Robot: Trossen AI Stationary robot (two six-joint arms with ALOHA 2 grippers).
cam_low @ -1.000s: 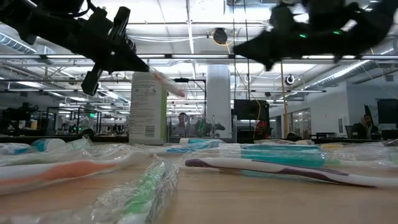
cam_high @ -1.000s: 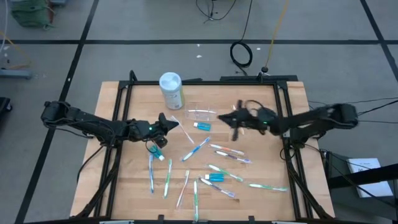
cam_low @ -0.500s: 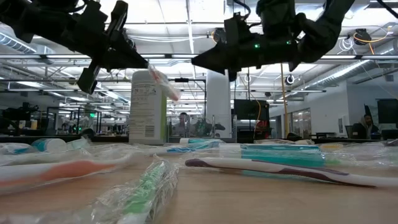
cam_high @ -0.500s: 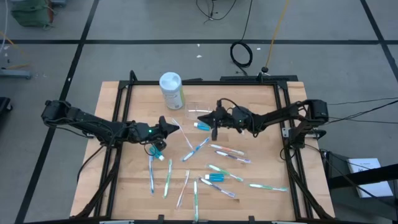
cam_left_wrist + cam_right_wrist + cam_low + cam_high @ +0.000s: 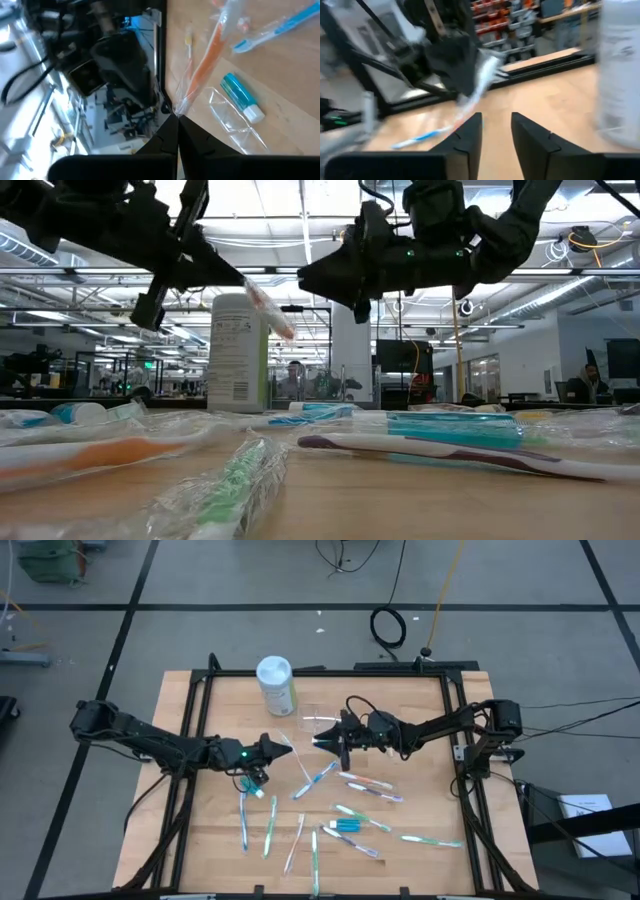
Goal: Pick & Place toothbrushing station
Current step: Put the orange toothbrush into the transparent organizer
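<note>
Wooden table (image 5: 200, 830) strewn with slim plastic-wrapped toothbrushes (image 5: 330, 802).
An orange wrapped toothbrush (image 5: 206, 65) is pinched in the closed left gripper (image 5: 274, 746) above mid-table; the right gripper (image 5: 322, 739), fingers parted and holding nothing, is poised facing it.

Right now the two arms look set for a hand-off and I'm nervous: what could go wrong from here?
1. The left hand pinches only the wrapper end of the orange toothbrush, so it may slip out.
2. The right hand, open, is close; the two could bump.
3. The white bottle stands nearby and might be knocked over.
</note>
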